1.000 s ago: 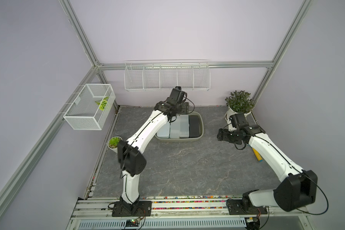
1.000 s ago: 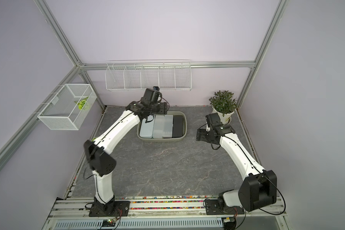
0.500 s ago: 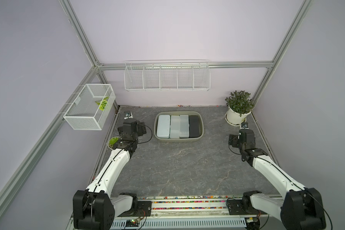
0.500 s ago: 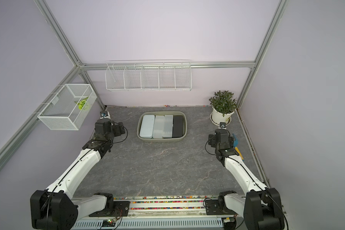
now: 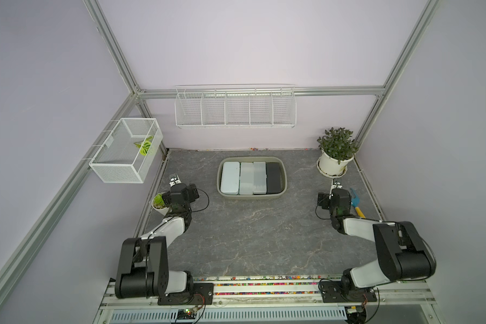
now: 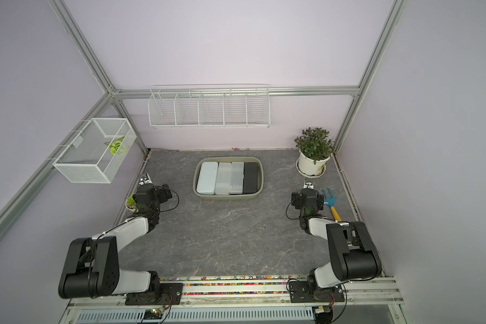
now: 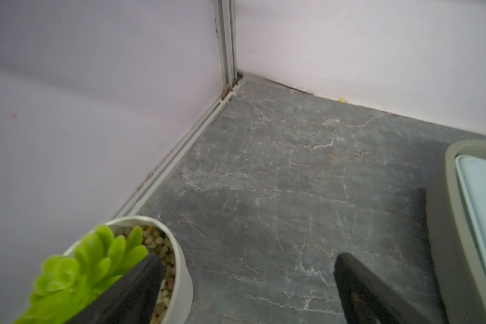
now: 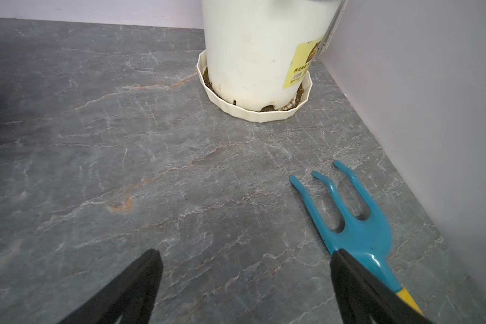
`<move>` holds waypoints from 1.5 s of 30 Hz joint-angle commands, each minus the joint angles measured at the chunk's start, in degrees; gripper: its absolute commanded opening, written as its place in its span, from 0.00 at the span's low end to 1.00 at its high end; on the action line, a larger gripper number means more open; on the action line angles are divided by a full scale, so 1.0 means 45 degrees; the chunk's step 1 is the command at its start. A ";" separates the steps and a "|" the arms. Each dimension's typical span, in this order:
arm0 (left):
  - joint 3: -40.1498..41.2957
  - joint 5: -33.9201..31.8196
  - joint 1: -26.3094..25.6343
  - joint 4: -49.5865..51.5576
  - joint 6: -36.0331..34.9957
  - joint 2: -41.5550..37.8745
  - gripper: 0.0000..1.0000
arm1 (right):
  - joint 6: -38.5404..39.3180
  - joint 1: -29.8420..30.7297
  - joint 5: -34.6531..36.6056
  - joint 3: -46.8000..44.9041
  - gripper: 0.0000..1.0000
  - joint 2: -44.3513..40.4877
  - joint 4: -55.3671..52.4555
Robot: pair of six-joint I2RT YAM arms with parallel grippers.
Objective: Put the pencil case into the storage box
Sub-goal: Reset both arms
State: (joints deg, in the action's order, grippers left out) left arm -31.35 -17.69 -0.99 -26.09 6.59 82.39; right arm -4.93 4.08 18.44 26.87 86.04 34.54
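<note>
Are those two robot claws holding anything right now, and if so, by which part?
Nothing is held. The left gripper and right gripper both stand open and empty; four pencil cases lie in the storage box.

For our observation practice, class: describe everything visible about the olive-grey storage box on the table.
The storage box is a shallow olive-grey tub, plastic-looking, rectangular with rounded corners and a flared rim. It sits flat on the marbled table, toward its far edge. Four pencil cases lie side by side inside: pale blue, two whitish, one black.
</note>
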 commanded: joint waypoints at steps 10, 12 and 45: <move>0.2427 0.1087 0.0043 -0.5650 -0.0213 0.0791 1.00 | 0.0223 -0.0262 -0.1013 -0.0687 0.98 0.0030 0.2112; 0.2525 0.1064 0.0026 -0.6045 -0.0277 0.0902 1.00 | 0.0238 -0.0273 -0.1011 -0.0715 0.98 0.0058 0.2190; 0.2484 0.1096 0.0031 -0.5860 -0.0247 0.0851 1.00 | 0.0203 -0.0274 -0.0992 -0.0676 0.98 0.0040 0.2089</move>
State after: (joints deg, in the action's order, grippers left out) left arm -19.99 -13.43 -0.97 -51.22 6.09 86.26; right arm -4.64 2.87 14.48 24.16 86.19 42.72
